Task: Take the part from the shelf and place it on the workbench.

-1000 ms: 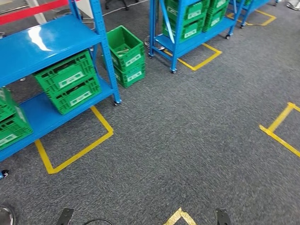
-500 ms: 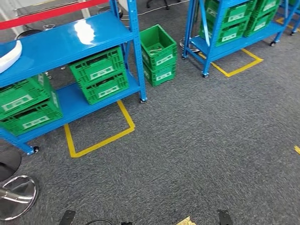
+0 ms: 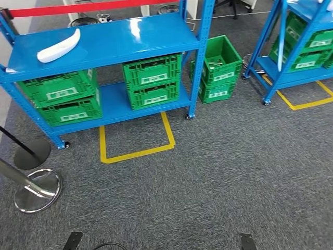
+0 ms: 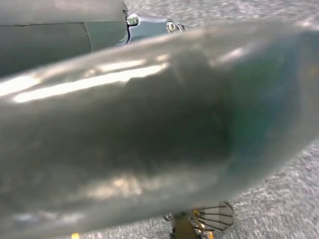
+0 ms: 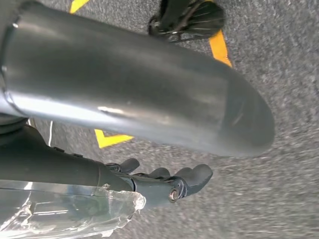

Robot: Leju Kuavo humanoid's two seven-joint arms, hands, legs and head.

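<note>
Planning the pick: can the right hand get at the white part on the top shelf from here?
Probably not yet. The white part lies far off on the blue shelf, with bare carpet between, and the right hand hangs low by the floor.

So the part point(image 3: 59, 46) I'm after is a long, white, slightly curved piece, kind of banana-shaped, smooth and glossy. It's lying flat on the top board of the blue shelf point(image 3: 117, 39) in front of me, over toward the left end, angled so one tip points at the back and the other at the front left corner. Nothing's touching it. The shelf is a blue metal rack on little wheels, two levels, standing on grey carpet.
</note>
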